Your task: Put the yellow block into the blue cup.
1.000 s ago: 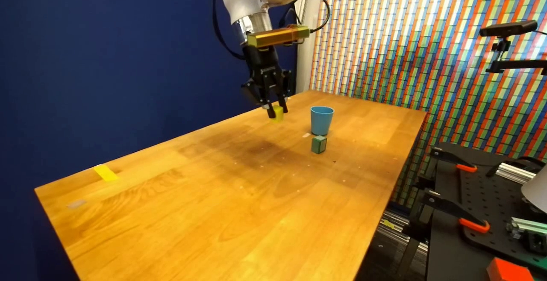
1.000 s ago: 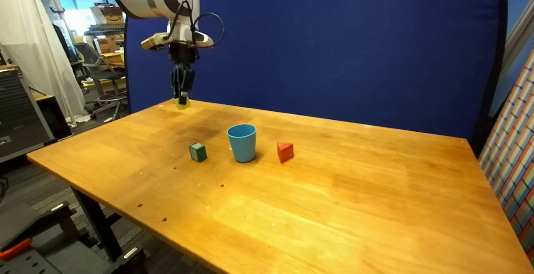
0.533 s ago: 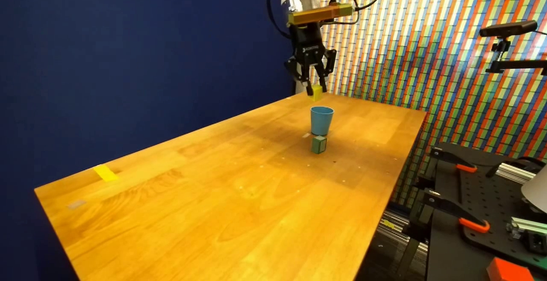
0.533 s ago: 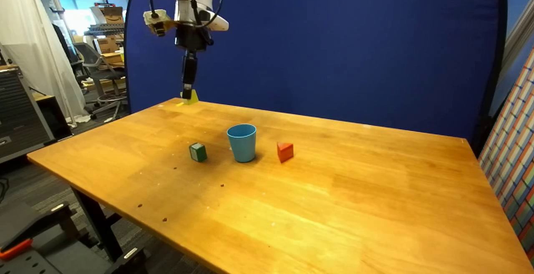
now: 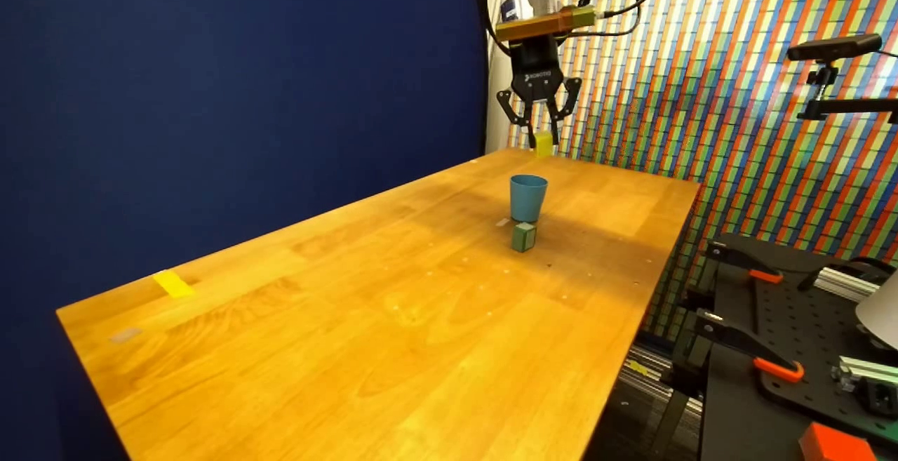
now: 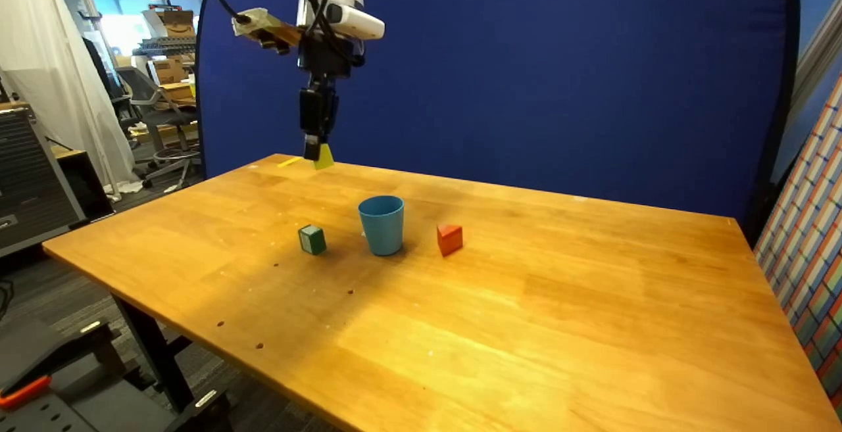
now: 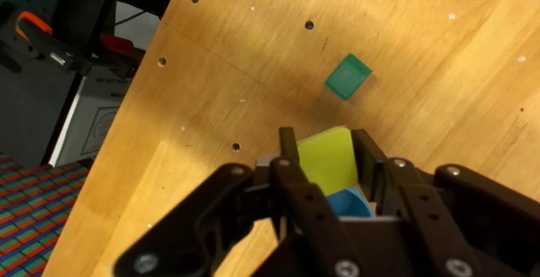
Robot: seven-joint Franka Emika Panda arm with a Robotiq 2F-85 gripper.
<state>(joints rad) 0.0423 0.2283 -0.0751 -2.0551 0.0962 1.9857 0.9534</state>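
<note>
The yellow block (image 5: 544, 147) is held in the air between the fingertips of my gripper (image 5: 543, 139). In the wrist view both fingers (image 7: 288, 146) press on the sides of the yellow block (image 7: 329, 159), which sits slightly turned. The blue cup (image 5: 527, 199) stands upright on the table, lower than the block. In an exterior view the gripper (image 6: 316, 150) and block are up and left of the blue cup (image 6: 383, 228). In the wrist view part of the cup's inside (image 7: 348, 204) shows below the block; the rest is hidden by the gripper.
A green block (image 6: 312, 240) lies close beside the cup, and it also shows in the wrist view (image 7: 348, 76). An orange-red block (image 6: 450, 240) lies on the cup's other side. A yellow tape strip (image 5: 173, 283) is on the table's edge.
My gripper has carried the yellow block up and rightward in an exterior view, and rightward in both, getting nearer the blue cup. The block stays gripped. The cup and other blocks have not moved.
</note>
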